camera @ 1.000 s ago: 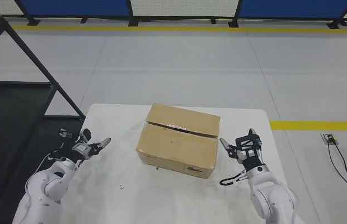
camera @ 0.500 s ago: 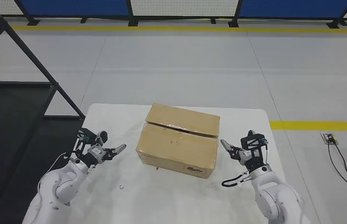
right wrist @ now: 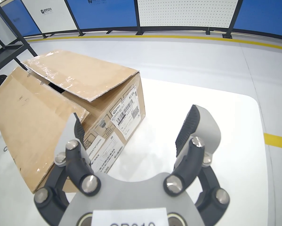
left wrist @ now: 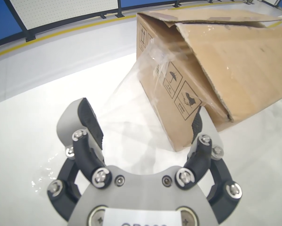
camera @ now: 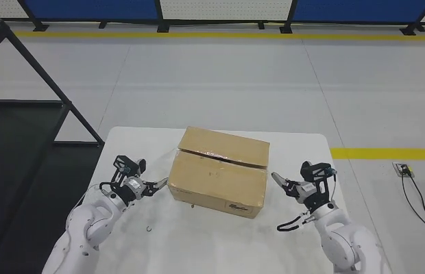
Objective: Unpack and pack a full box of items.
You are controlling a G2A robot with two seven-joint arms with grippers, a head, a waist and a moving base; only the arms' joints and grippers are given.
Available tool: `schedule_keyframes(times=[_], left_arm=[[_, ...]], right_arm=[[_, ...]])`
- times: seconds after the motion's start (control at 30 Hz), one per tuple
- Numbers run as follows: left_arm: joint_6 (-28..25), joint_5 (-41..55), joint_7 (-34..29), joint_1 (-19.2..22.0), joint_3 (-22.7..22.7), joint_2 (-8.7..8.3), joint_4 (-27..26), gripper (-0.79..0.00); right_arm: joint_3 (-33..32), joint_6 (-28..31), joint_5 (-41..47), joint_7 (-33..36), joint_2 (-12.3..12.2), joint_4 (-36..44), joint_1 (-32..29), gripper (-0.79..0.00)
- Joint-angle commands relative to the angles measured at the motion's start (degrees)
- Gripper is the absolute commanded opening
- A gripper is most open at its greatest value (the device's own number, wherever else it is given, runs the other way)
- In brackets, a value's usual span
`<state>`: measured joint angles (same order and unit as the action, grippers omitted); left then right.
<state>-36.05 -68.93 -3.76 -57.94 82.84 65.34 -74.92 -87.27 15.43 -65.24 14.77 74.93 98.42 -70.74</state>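
Left tool (camera: 160,185): spread wide, nothing between its two fingers. Each finger is grey metal with a black ribbed pad. It sits at 9 o'clock of the box (camera: 219,171), just beside the left end wall. I cannot tell whether the nearer pad touches the cardboard.

Box, count one: brown corrugated cardboard, rectangular, resting on the white counter (camera: 199,240) near its middle. It has two long top flaps that are not sealed. A dark slit runs along the seam, and the far flap stands slightly proud of the near one. Glossy clear tape (left wrist: 155,50) is crinkled and peeling on the left end wall, over the printed handling symbols. The flap edges are ragged and show the fluting.

A small thin ring (camera: 149,229) lies on the counter at 7 o'clock of the box. I cannot tell its material.

Right tool (camera: 300,179): also spread wide and empty, same two padded fingers, at 3 o'clock of the box. It faces the right end wall, which carries white paper labels (right wrist: 124,111).
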Motion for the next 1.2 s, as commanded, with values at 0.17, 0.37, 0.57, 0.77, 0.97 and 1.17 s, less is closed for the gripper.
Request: schedule_keyframes(times=[0.17, 0.37, 0.57, 0.77, 0.97, 1.17], left_arm=[[-0.5, -1.5, 0.8, -0.7, -1.0, -0.17, -1.2, 0.000], [-3.0, -1.8, 1.4, -2.4, -0.3, -0.69, -3.2, 0.000], [-4.0, -2.1, 1.7, -4.1, -0.2, -1.03, -5.4, 0.000], [-1.6, -1.6, 2.5, -4.6, 0.5, -1.18, -5.5, 0.000], [-2.3, 1.5, 1.1, -3.0, 2.2, -1.52, -2.7, 0.000], [-1.9, 2.8, -0.8, -1.4, 3.0, -1.83, -1.7, 0.000]], right_arm=[[-1.0, 4.2, 9.3, 9.4, -0.5, -2.0, 2.6, 0.000], [-1.7, 9.5, 15.0, 17.0, -1.2, -4.0, 5.1, 0.000], [-2.1, 17.3, 27.1, 27.8, -2.2, -8.5, 9.6, 0.000], [-3.0, 17.5, 28.6, 28.9, -2.6, -9.5, 10.9, 0.000], [-3.1, 16.7, 28.7, 27.7, -2.6, -9.4, 10.4, 0.000], [-3.2, 15.8, 29.4, 25.9, -3.0, -8.8, 9.2, 0.000]])
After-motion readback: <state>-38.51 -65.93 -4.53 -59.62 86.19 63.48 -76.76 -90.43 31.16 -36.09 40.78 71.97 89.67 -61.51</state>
